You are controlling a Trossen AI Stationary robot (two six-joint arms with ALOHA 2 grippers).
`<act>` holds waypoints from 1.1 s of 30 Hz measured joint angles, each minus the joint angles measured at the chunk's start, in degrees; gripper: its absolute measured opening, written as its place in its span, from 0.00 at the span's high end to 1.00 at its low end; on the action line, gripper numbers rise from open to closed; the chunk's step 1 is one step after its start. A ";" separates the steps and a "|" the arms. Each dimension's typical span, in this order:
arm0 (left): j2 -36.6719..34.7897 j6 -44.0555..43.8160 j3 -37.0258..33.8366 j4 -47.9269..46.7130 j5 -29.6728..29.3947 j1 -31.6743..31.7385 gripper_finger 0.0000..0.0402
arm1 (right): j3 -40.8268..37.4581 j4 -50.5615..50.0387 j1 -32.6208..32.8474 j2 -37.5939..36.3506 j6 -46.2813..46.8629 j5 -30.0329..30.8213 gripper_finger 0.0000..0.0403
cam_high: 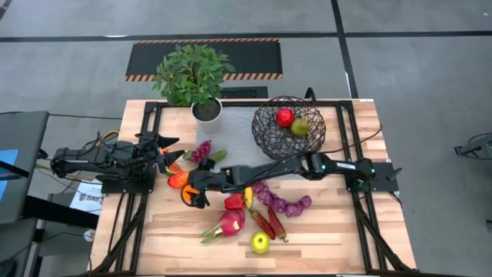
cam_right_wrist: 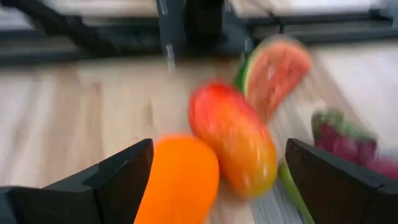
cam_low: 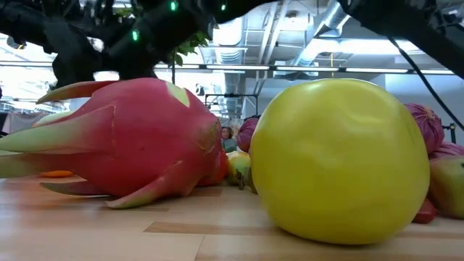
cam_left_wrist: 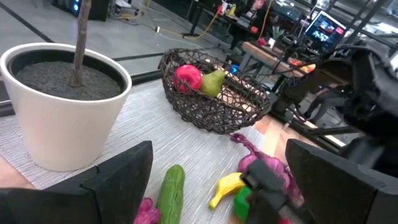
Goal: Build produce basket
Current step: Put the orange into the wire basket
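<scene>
Near the tabletop's left edge, right gripper (cam_high: 194, 194) hovers, jaws wide, over the orange (cam_right_wrist: 177, 180), lined up to grasp; left gripper (cam_high: 165, 150) parked nearby, jaws wide; basket (cam_high: 288, 127) holds two fruits.

A leafy green plant (cam_high: 190, 72) is standing in a white pot (cam_high: 207, 111) at the far edge of the wooden table (cam_high: 330, 238), with the pot resting on a grey woven mat (cam_high: 240, 128). Beyond the table, a black floor mat (cam_high: 254, 55) with striped edges is lying on the grey floor (cam_high: 415, 69).
</scene>
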 joint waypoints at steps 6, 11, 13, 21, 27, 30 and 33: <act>0.00 -0.04 0.00 0.00 -0.02 -0.02 0.12 | 0.01 4.28 0.37 2.27 2.08 -0.63 0.05; 0.00 -0.04 0.00 0.00 -0.10 -0.02 0.12 | -0.08 3.80 0.37 4.01 3.27 -1.06 0.05; 0.00 -0.07 0.00 0.00 -0.11 -0.02 0.12 | -0.03 4.16 0.37 3.93 3.23 -1.12 0.05; 0.00 -0.09 0.00 0.00 -0.37 -0.02 0.12 | 0.04 1.66 0.33 3.79 3.21 -1.11 0.07; 0.00 -0.01 0.00 0.00 -0.70 -0.02 0.12 | 0.01 -5.39 0.21 3.79 1.35 -1.12 0.09; 0.00 0.09 0.00 -0.02 -1.28 -0.02 0.12 | 0.01 -7.17 0.20 3.79 1.17 -1.12 0.08; 0.00 0.11 0.00 -0.02 -1.38 -0.02 0.12 | 0.01 -7.88 0.20 3.71 1.12 -1.12 0.08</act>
